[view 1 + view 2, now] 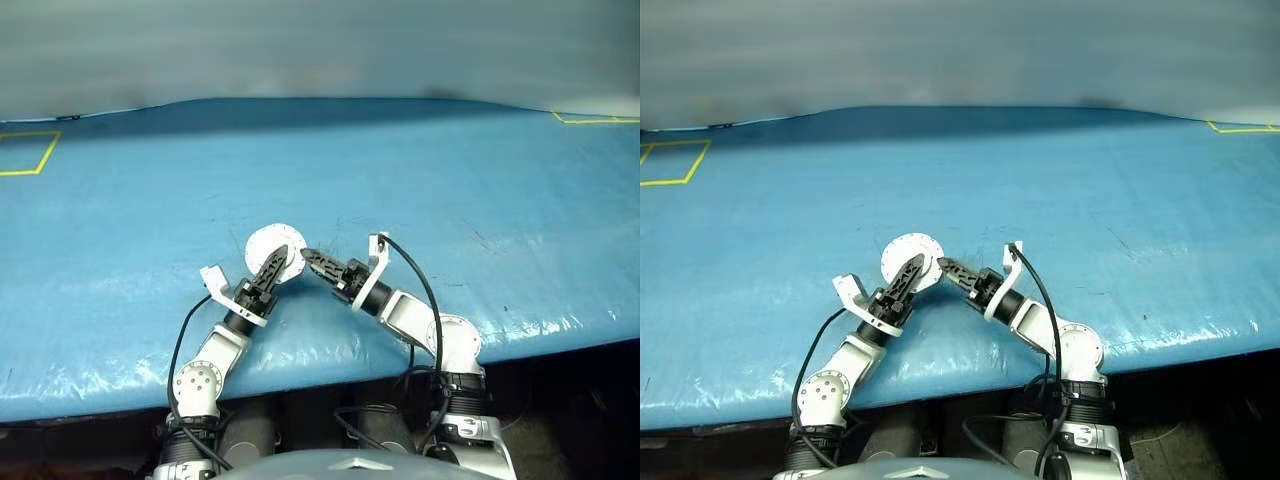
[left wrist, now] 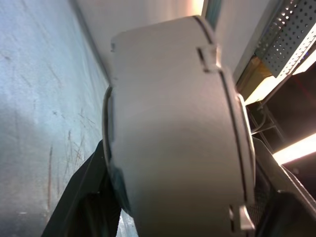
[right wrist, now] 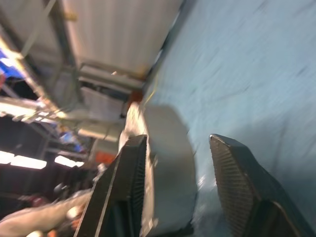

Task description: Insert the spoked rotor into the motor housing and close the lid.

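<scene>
I see the blue table (image 1: pixel 420 180) spread wide in front of me, with yellow tape marks at its far left and far right corners. Near the front edge, about midway across, sits the round pale disc that I take for the lid (image 1: pixel 263 243), its outer face, with small holes around the rim and a raised round centre, turned up toward the head camera; I cannot see into the motor housing (image 2: pixel 177 133) from any view, so I cannot tell whether the spoked rotor is inside it. In the left wrist view the assembly shows as a thick grey drum seen edge-on, with a thin seam running around it between the 2 halves and a small notch at each end of that seam. The left gripper (image 1: pixel 276 262) reaches up from the near left, and its 2 black fingers lie 1 on either side of that drum, close against it, so it looks closed around the housing rather than standing free. The right gripper (image 1: pixel 312 261) comes in from the near right with its tips just beside the disc's right rim. In the right wrist view its fingers (image 3: pixel 236 182) stand apart, with 1 finger in front of the grey body and the other well clear over bare blue table.
</scene>
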